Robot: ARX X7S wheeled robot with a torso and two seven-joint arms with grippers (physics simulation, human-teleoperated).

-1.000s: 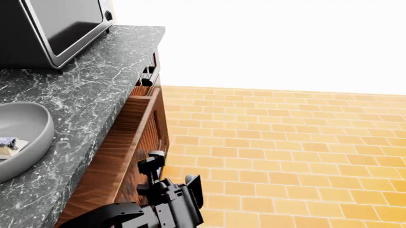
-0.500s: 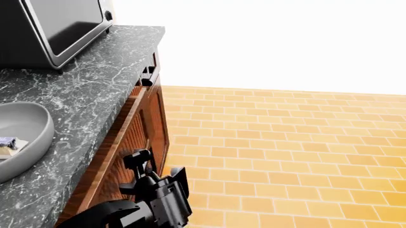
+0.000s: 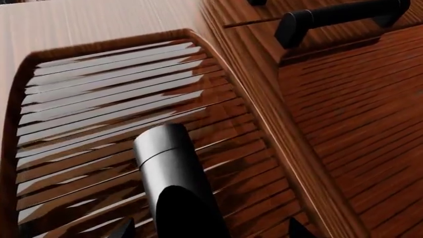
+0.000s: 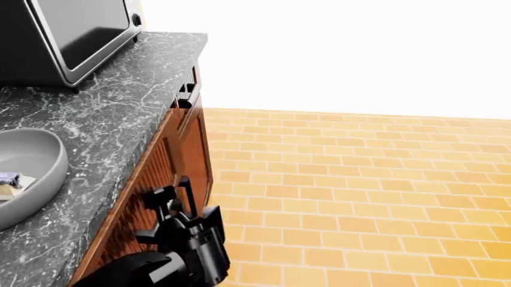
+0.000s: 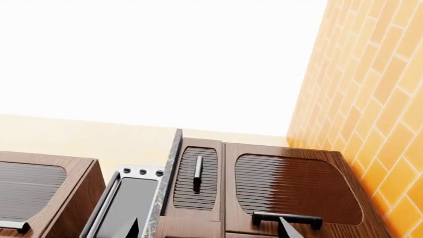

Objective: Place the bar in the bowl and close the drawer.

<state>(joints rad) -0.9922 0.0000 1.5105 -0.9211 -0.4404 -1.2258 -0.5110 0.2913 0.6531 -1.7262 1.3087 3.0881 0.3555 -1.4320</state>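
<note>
**Drawer pushed in, bar in the bowl**

A dark oven [image 4: 68, 33] sits on the marble counter [image 4: 119, 113]. The floor [image 4: 359, 197] is orange brick. The bar [image 4: 11, 181] lies inside the grey bowl [image 4: 36, 164] on the counter. A second ago the drawer [image 4: 155, 179] stuck far out; now it looks pushed in under the counter edge. The left gripper [image 4: 164, 212] has moved in with it and is right against the ribbed front. Its fingers are spread. The right gripper's fingertips [image 5: 281, 225] show apart, holding nothing.
</note>
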